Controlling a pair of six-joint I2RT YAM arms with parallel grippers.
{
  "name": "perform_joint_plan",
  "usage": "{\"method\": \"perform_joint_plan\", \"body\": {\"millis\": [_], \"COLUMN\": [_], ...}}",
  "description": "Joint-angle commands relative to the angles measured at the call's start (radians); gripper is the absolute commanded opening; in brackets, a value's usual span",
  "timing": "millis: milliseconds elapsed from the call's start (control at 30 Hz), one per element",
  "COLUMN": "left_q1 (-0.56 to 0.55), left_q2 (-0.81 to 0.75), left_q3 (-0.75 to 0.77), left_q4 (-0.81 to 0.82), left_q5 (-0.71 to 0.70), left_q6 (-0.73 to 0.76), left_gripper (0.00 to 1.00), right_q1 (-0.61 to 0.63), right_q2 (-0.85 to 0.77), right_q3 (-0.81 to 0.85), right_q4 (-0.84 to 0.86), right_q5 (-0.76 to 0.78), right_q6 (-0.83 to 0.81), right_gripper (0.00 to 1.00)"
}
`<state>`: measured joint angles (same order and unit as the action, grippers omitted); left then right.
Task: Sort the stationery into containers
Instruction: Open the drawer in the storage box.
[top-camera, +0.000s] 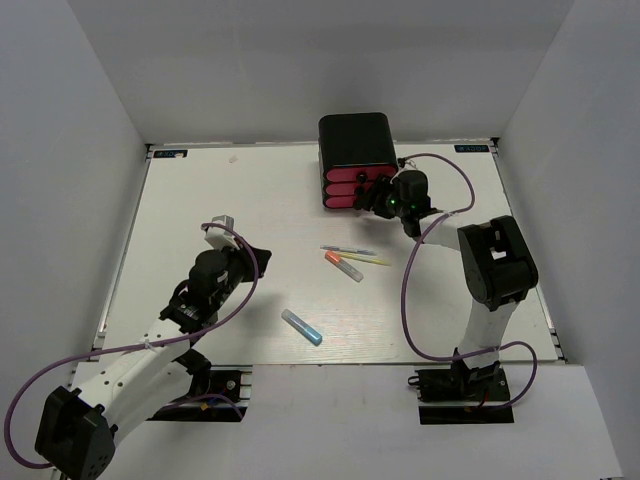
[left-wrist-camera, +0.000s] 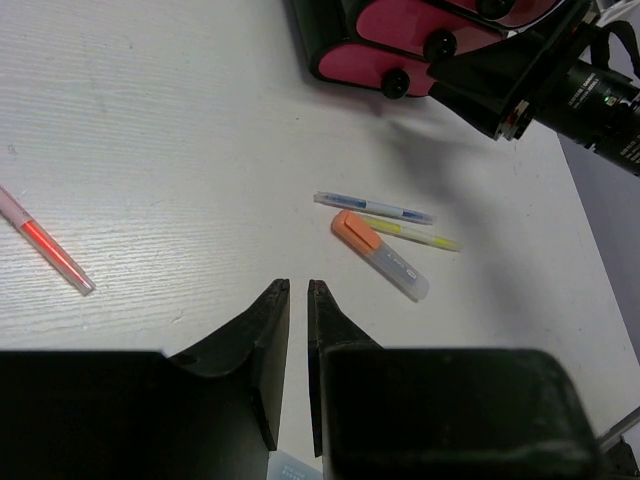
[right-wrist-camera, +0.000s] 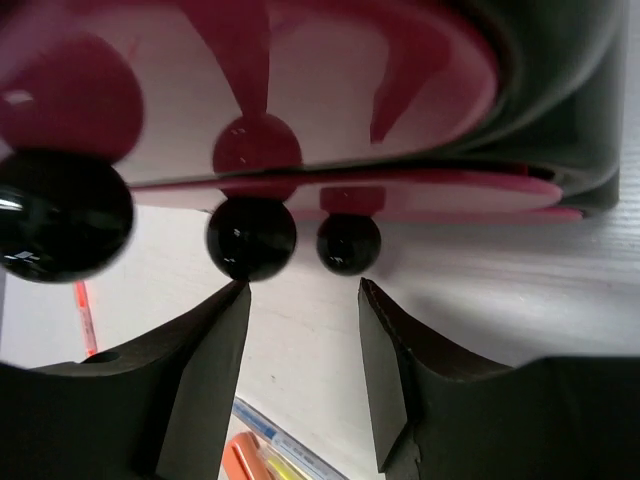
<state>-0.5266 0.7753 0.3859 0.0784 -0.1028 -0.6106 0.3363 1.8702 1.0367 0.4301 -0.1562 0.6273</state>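
Far left in the left wrist view: thin red pen (left-wrist-camera: 45, 245), slanted on the white table (top-camera: 200, 200). Lies well apart from the other stationery. Then the left gripper (left-wrist-camera: 298, 290), over bare tabletop, fingers drawn almost together. Leaves only a thin slit between them and holds nothing. Just right of it in the top view, toward the near edge: stubby blue marker (top-camera: 301, 326). Lies alone at a slant. Further right, mid-table, a tight cluster: bluish pen (left-wrist-camera: 372, 207) farthest back, yellow pen (left-wrist-camera: 415, 234) just beside it and roughly parallel, orange marker (left-wrist-camera: 380, 255) on the near side, either touching the yellow pen or a hair off it — cannot tell which. Behind the cluster, at the far edge: glossy black box (top-camera: 355, 140) with three pink drawers (top-camera: 348, 190) stacked in its front, each with a black knob (right-wrist-camera: 250, 238). Right up at those fronts: right gripper (right-wrist-camera: 300, 300), spread open and gripping nothing. Stops with its fingertips just short of two knobs — one tip right under a knob.
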Motion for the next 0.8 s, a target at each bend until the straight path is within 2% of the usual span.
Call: {"method": "perform_joint_plan", "body": {"millis": [0, 633, 767], "left_q1": [-0.001, -0.001, -0.001], "left_q2": [-0.007, -0.016, -0.016], "left_q3": [0.019, 0.019, 0.028], "left_q4": [-0.019, -0.039, -0.049], "left_q5": [-0.021, -0.021, -0.021], "left_q6": [-0.005, -0.014, -0.014], "left_gripper": [0.25, 0.25, 0.25], "right_q1": [0.006, -0.002, 0.003], "right_q2": [0.0, 0.05, 0.072], "right_q3": [0.049, 0.108, 0.117], "right_q4": [0.091, 0.137, 0.139], "right_q5": [0.017, 0.021, 0.026], "right_q6": [0.038, 0.045, 0.049], "right_gripper": [0.53, 0.53, 0.46]}}
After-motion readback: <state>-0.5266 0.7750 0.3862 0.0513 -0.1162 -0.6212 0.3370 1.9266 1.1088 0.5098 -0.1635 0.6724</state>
